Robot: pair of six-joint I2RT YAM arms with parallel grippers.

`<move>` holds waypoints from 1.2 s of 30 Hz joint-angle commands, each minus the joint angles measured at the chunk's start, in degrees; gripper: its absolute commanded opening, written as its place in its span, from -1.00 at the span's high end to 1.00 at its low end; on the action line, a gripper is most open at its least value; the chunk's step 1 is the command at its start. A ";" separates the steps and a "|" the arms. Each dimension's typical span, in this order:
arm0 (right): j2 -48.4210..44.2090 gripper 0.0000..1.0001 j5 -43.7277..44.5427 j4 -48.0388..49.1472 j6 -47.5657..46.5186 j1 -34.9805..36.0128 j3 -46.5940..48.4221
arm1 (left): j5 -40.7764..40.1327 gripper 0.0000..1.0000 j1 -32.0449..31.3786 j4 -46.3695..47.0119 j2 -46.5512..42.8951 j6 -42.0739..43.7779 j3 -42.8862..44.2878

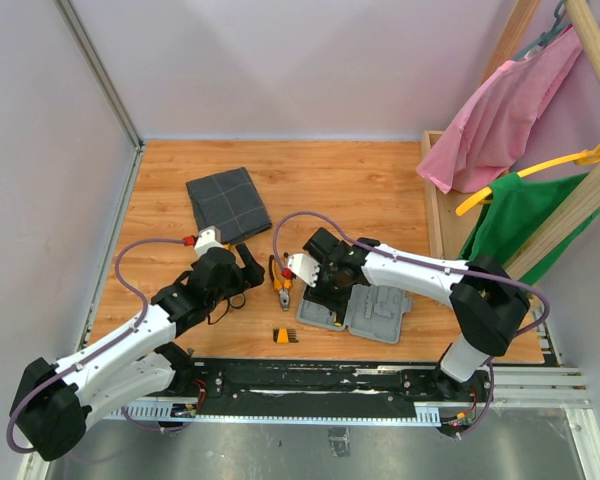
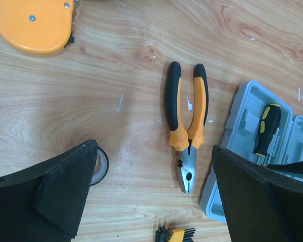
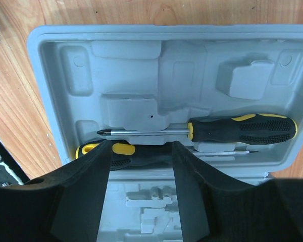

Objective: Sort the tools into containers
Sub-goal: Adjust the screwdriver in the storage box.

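Right jaws — black-and-yellow screwdriver (image 3: 135, 155) — grey case (image 3: 141, 65)

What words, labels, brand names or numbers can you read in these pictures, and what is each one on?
None can be read in any view. The grey case shows only moulded shapes, the pouch only grid lines, and the screwdriver, the pliers and the round orange piece bear no visible print.
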 commanded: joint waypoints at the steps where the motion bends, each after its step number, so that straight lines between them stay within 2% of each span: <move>1: 0.88 -0.03 1.57 0.13 -1.34 0.62 0.54 | 0.32 -0.98 0.54 -0.34 0.65 -0.80 0.83; 12: 2.79 0.00 -0.20 2.40 -0.24 0.54 -0.78 | 1.70 -0.97 0.54 0.37 1.96 -1.28 0.62; 36: 9.55 0.02 3.50 -0.42 1.67 0.57 -1.79 | 0.92 -0.97 0.67 -0.25 2.27 -0.79 0.24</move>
